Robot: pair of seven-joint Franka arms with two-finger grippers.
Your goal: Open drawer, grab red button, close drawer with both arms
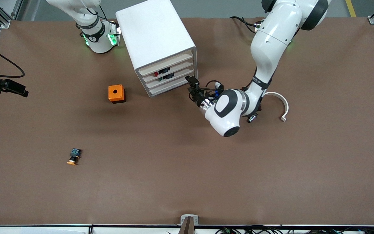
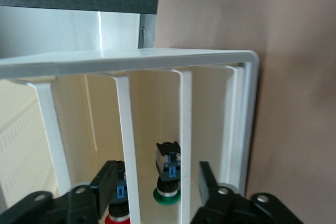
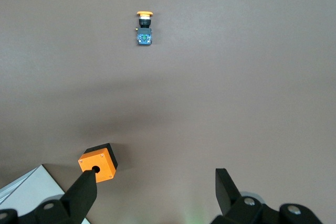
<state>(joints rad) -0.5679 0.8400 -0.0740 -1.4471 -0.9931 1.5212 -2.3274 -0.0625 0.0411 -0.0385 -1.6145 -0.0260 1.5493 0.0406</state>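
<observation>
The white cabinet stands at the back middle with its four drawers pushed in. The drawer second from the top holds the red-capped button; the left wrist view shows its red cap. My left gripper is open right in front of the drawer fronts, at the corner toward the left arm's end. In its wrist view the fingers straddle two drawer edges and hold nothing. My right gripper is open and empty, high over the table near the orange cube; it is at the left edge of the front view.
A green-capped button lies in the drawer below. The orange cube sits beside the cabinet toward the right arm's end. An orange-capped button lies nearer the front camera. A white curved piece lies by the left arm.
</observation>
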